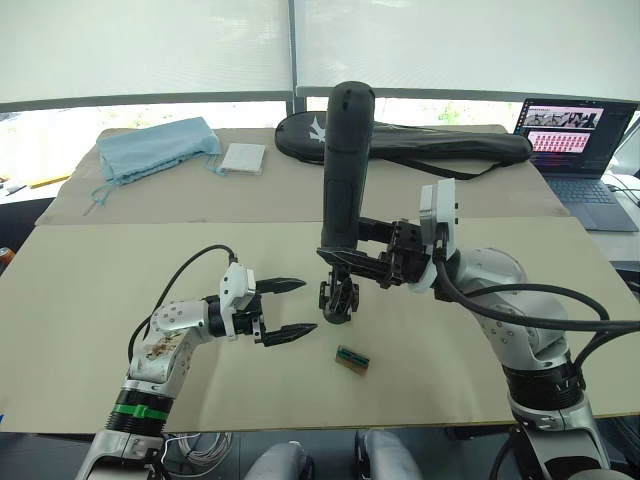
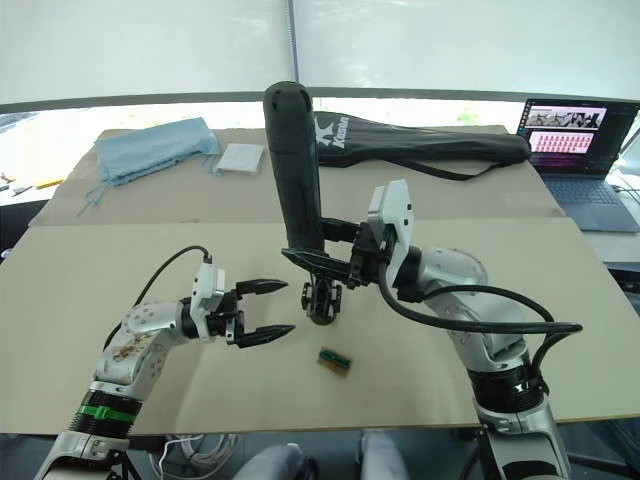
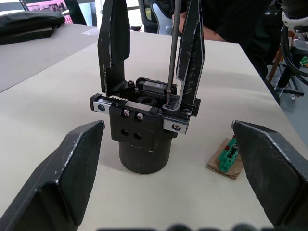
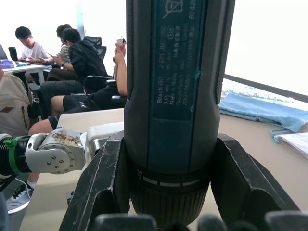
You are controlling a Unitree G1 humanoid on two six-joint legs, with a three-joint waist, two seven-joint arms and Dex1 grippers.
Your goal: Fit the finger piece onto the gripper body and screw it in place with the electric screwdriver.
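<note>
The gripper body (image 1: 338, 298) stands upright on the tan table, its round base down (image 3: 144, 144). Two black fingers rise from it; the finger piece (image 3: 192, 53) sits on its rail beside the other finger (image 3: 114, 43). My right gripper (image 1: 340, 258) is shut on the electric screwdriver (image 1: 345, 170), held nearly vertical, its body between the fingers (image 4: 101, 187). The thin bit (image 3: 172, 48) comes down to a screw at the finger piece's base. My left gripper (image 1: 306, 306) is open just left of the body, with its fingers (image 3: 62, 173) either side and not touching.
A small green connector on a brown card (image 1: 352, 360) lies just in front of the body. At the back are a long black bag (image 1: 420, 140), a blue cloth (image 1: 155, 148), a white pad (image 1: 244, 158) and a laptop (image 1: 580, 140). People (image 4: 82, 62) sit beyond the table.
</note>
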